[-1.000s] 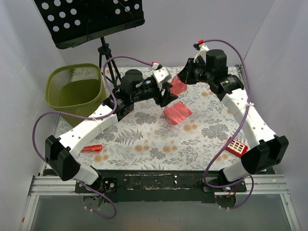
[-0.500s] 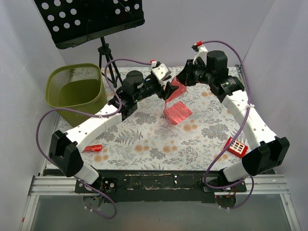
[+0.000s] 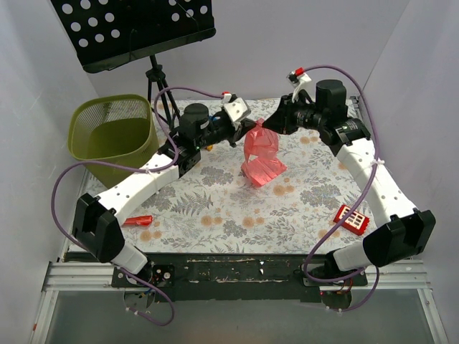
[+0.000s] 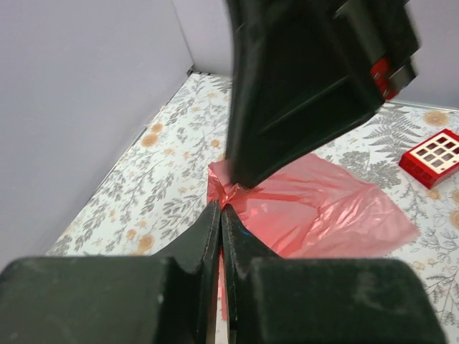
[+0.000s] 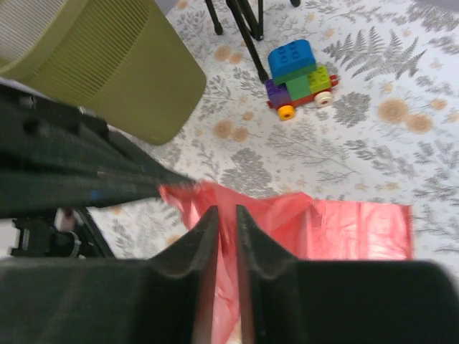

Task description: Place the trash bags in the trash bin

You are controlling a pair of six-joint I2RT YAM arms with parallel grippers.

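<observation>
Your left end effector [image 3: 249,133] is clamped tight on the gathered top corner of a red trash bag [image 3: 259,145], which is held up over the middle of the table [image 3: 215,208]. Your right end effector [image 3: 275,126] meets that same corner from the opposite side. Its fingers stand a thin slit apart with red film showing in the slit, and you cannot tell whether it is gripping. The bag hangs with its long axis close to upright, pinched tip up and loose wide end down. Its lower end lies flat on the table as a folded rectangle. The trash bin [image 3: 107,170] stands upright, mouth up, well apart at the far left. A red grid block [image 3: 352,220] lies by your right arm.
</observation>
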